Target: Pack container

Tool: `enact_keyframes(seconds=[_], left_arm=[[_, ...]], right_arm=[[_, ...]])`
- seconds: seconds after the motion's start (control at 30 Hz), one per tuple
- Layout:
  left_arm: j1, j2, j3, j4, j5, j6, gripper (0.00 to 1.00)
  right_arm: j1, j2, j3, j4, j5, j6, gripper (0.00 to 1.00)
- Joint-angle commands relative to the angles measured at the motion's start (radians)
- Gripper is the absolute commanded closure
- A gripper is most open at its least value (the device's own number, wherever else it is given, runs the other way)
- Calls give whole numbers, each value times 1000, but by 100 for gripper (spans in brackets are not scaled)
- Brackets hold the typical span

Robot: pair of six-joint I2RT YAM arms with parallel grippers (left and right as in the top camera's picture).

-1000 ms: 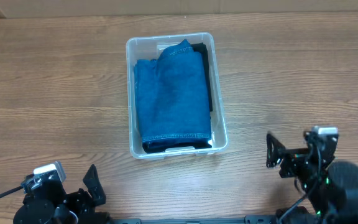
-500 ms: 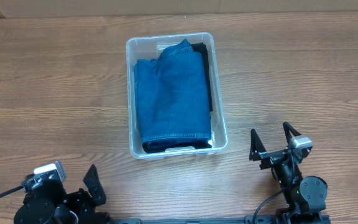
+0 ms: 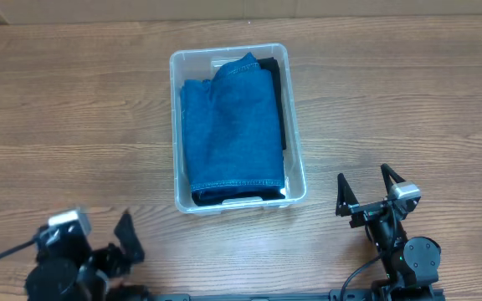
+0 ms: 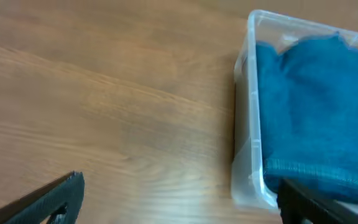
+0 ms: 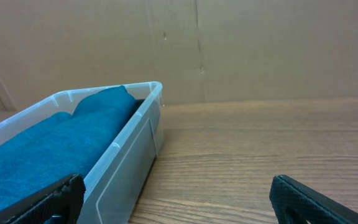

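Observation:
The clear plastic container (image 3: 176,125) stands in the middle of the table, filled with a folded blue denim cloth (image 3: 231,125) over a dark cloth (image 3: 273,71). It also shows in the left wrist view (image 4: 247,155) and in the right wrist view (image 5: 132,143). My left gripper (image 3: 122,238) is open and empty at the front left, well short of the container. My right gripper (image 3: 365,191) is open and empty at the front right, beside the container's near right corner.
The wooden table (image 3: 74,109) stretches to both sides of the container. A cardboard wall (image 5: 229,50) stands behind the table's far edge.
The right arm dropped lower and swung its open gripper towards the container, then held still. The left arm has shifted slightly in the last half second.

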Motion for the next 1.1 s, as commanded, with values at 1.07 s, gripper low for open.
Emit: enact_keyframes(seconds=[1.07], left_arm=[[-8,-318,-913,1086,203,91,0]], right_arm=[[1,-9,-10,4,-5,4,0]])
